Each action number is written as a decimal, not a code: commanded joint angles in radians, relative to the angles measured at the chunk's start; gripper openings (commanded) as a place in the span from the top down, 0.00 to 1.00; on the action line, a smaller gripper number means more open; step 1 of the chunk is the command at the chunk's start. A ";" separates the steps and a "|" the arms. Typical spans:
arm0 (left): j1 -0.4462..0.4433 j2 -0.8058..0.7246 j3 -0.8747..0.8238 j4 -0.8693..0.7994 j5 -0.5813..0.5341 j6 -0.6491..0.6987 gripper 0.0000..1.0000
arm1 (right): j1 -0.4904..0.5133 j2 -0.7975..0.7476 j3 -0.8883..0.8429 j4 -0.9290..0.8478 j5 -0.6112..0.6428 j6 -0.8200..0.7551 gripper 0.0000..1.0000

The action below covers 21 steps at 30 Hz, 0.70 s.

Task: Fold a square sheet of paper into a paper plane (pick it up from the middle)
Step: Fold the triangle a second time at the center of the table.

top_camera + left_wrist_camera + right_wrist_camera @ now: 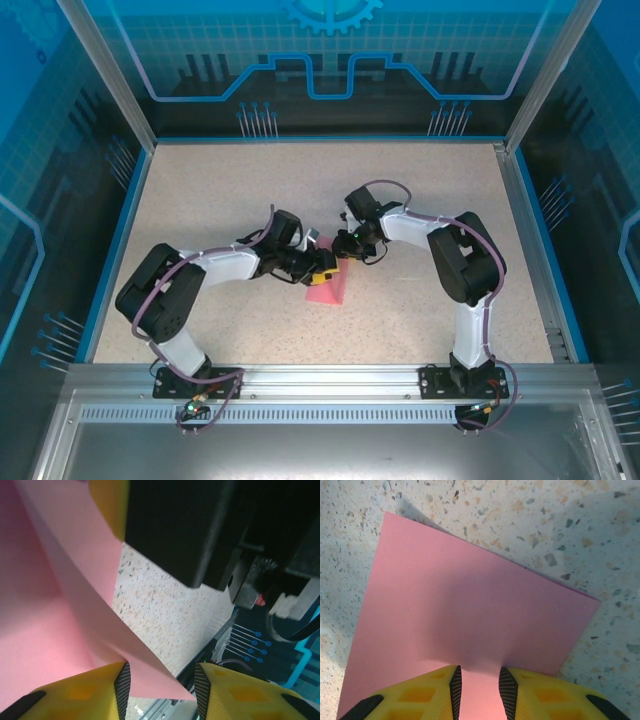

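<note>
Speckled tabletop (200, 190) between blue walls (330, 60) holds the pink sheet (460, 610); left fingers (75, 695) and right fingers (420, 697) straddle it, parted.

From above, the left gripper (327, 269) hides part of the pink paper sheet (328, 292) from me. Both wrist views crop it.

The square sheet of paper (465, 615) is plain pink, shaded darker towards the lower middle of the right wrist view. The table (220, 190) is pale beige, speckled with grey, brown and orange flecks. The left gripper (161, 680) and the right gripper (479, 680) are yellow, with black ribbed pads (455, 685). The left arm (225, 265) and the right arm (410, 228) are white and black. The enclosure walls (200, 60) are blue, with lighter blue circuit-like lines and a gear motif (332, 12) at top centre.
</note>
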State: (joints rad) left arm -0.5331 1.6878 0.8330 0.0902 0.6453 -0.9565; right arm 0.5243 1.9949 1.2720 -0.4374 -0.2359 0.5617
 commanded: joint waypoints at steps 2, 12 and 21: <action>-0.006 0.042 0.041 0.032 0.015 -0.019 0.56 | -0.010 0.068 -0.020 -0.050 0.047 0.006 0.68; -0.005 0.076 0.011 0.009 -0.048 -0.002 0.62 | -0.046 -0.093 -0.044 0.026 -0.098 -0.007 0.65; -0.004 0.079 -0.003 -0.010 -0.079 0.004 0.70 | -0.071 -0.301 -0.222 0.090 -0.234 -0.029 0.59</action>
State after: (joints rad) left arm -0.5331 1.7550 0.8482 0.1055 0.5888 -0.9668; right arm 0.4610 1.7432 1.1049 -0.3584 -0.3985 0.5533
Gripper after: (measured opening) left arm 0.305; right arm 0.406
